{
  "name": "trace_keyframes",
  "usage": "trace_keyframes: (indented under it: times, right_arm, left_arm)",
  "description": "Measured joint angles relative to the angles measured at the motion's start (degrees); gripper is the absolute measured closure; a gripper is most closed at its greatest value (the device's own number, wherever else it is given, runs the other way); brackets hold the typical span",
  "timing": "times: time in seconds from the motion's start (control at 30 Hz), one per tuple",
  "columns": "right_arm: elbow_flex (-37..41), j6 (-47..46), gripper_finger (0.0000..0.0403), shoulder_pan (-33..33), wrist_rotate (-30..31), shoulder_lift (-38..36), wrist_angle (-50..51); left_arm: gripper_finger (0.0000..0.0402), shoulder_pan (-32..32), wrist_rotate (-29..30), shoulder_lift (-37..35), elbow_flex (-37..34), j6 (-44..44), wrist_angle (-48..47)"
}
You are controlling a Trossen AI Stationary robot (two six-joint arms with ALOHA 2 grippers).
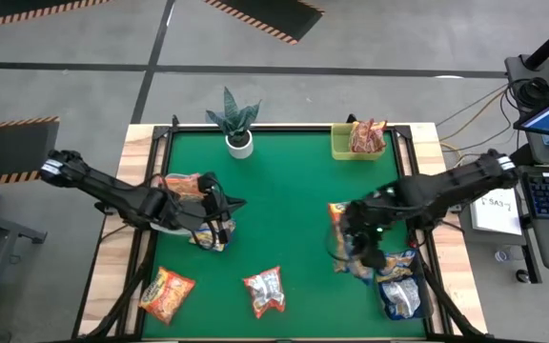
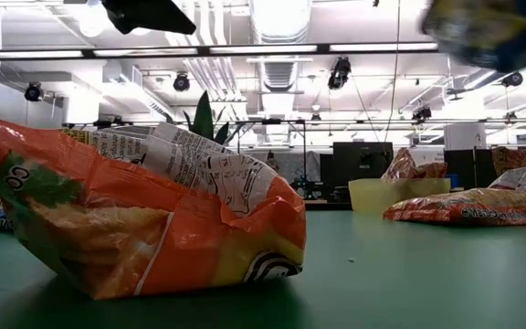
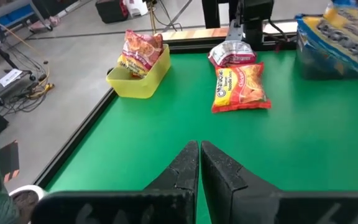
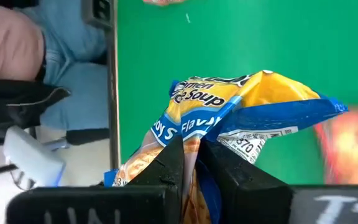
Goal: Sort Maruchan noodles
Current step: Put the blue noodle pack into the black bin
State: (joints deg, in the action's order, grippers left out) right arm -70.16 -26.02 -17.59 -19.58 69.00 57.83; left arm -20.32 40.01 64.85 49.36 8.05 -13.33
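Yellow-and-blue crinkly plastic fills the right wrist view: the right gripper (image 4: 191,163) has its two dark fingers pinched on the edge of a yellow-and-blue noodle packet (image 4: 241,112), which hangs over the green table mat (image 4: 229,37). In the high view this gripper (image 1: 358,240) sits over the right side of the mat, with the packet bunched beneath it. Just beside it lie more packets: an orange one (image 1: 339,217) toward the middle, and another yellow-and-blue packet (image 1: 396,263) and a blue-silver packet (image 1: 402,297) toward the near right corner.

Across the mat, the left gripper (image 3: 199,163) has its fingers pressed together with nothing between them, held above bare green. From above it (image 1: 225,206) hovers over the left side, by a small pile of packets (image 1: 191,187).

Farther out, an orange-red packet (image 1: 167,292) lies near the front left edge and a red-silver one (image 1: 265,290) near the front centre, well apart from both arms. The low view has a crumpled orange packet (image 2: 135,228) right before the lens. At the far edge, a lime-green tray (image 1: 343,151) holds a reddish packet (image 1: 367,137), and a small potted plant (image 1: 236,122) stands to its left. Beyond the mat's edge the right wrist view shows a person's legs in blue trousers (image 4: 73,68).
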Motion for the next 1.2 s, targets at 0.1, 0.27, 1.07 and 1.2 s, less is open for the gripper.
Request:
trace_keyframes:
  times: [0.1, 0.27, 1.07, 1.2]
  right_arm:
    - [1.7, -8.6, 0.0367, -4.4, 0.3, -4.1, 5.1]
    - [5.6, -23.9, 0.0367, -13.4, 0.2, -9.2, 13.9]
    - [17.7, -23.9, 0.0367, -34.3, 6.1, -2.2, -2.8]
    - [17.7, -26.6, 0.0367, -34.3, 6.1, 0.3, -2.8]
  left_arm:
    - [0.0402, 0.0, 0.0, 0.6, 0.0, -1.2, 2.0]
    - [0.0402, 0.0, 0.0, 1.2, 0.0, -2.7, 4.8]
    - [0.0402, 0.0, 0.0, 1.5, 0.0, -3.1, 5.7]
    - [0.0402, 0.0, 0.0, 1.5, 0.0, -3.1, 5.7]
